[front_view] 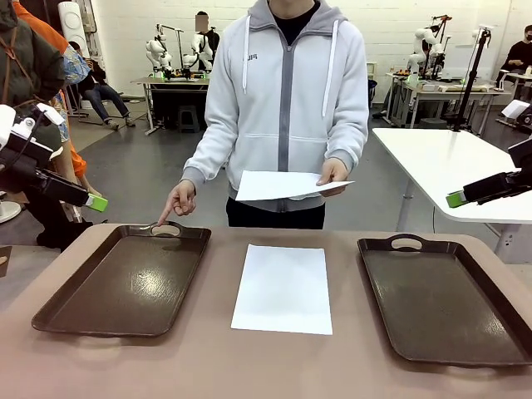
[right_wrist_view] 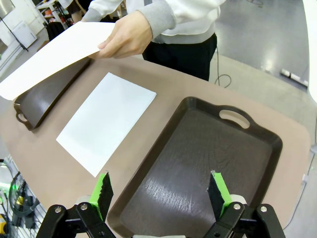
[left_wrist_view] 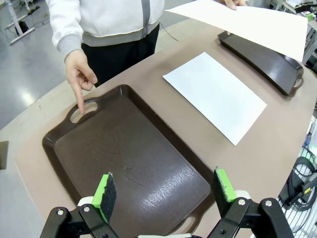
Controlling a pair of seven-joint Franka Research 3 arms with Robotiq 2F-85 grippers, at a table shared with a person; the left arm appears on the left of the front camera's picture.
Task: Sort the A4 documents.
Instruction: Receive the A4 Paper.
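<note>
Front faces person (front_view: 287,108); 2 wrist views share sheet (left_wrist_view: 216,96).

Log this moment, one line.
left gripper open, facing left tray | right gripper open, facing right tray | sheet between trays | person holds second sheet, points at left tray

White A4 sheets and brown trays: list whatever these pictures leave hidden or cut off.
- Front view: right dark brown handled tray, near right corner cut off by the picture's edge.
- Left wrist view: held white paper sheet covers part of that tray.
- Right wrist view: the same sheet hides part of the left dark brown tray.
- Flat white paper sheet on the table: one or several, too thin to tell.
</note>
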